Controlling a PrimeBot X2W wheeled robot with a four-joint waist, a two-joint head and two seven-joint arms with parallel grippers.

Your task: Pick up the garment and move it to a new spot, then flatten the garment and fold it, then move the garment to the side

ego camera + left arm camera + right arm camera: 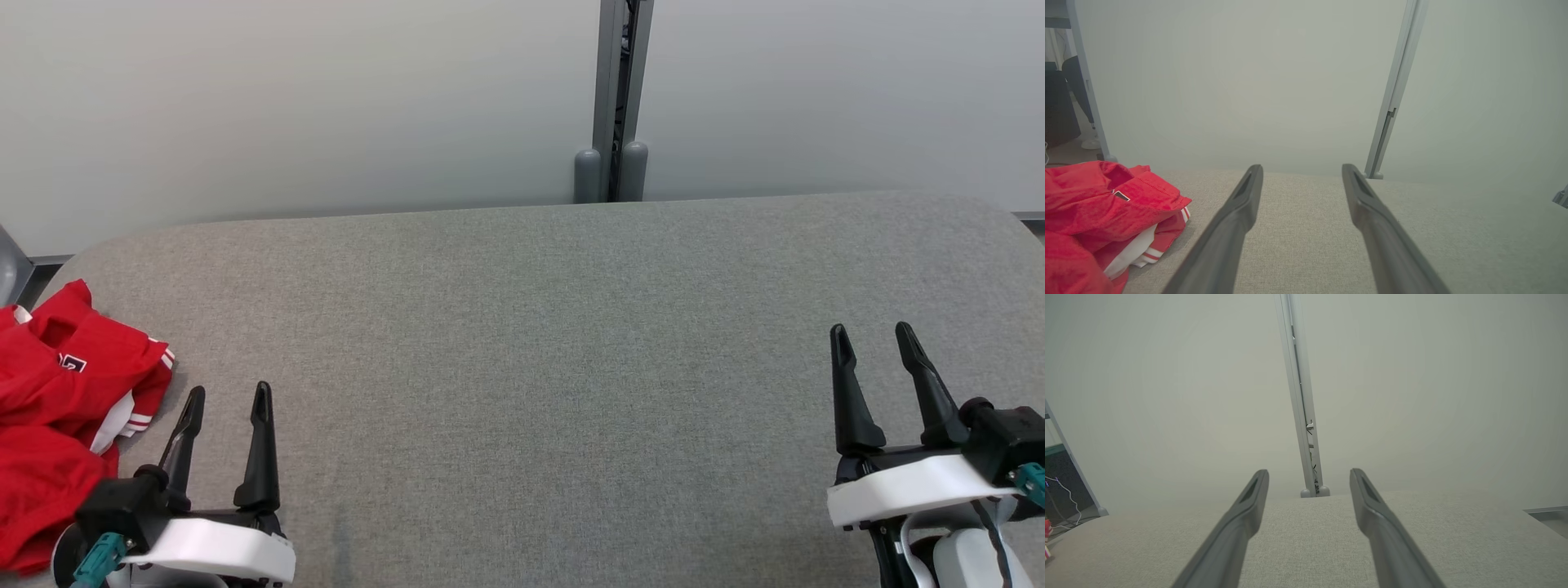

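Observation:
The garment (57,408) is red with white stripes and lies crumpled at the left end of the grey fabric table (522,367). In the left wrist view the garment (1098,220) bunches at the lower left, apart from the fingers. My left gripper (229,400) hovers open just right of it, with nothing between its fingers. Far to the right, my right gripper (873,335) is open too and holds nothing. In the left wrist view my left gripper (1302,169) points at the far table edge. In the right wrist view my right gripper (1308,473) points at the pale wall.
A pale partition wall runs behind the table, with a grey vertical post (620,98) at its middle. The table's back edge is rounded at both corners. Dark furniture (1061,102) stands beyond the left end of the wall.

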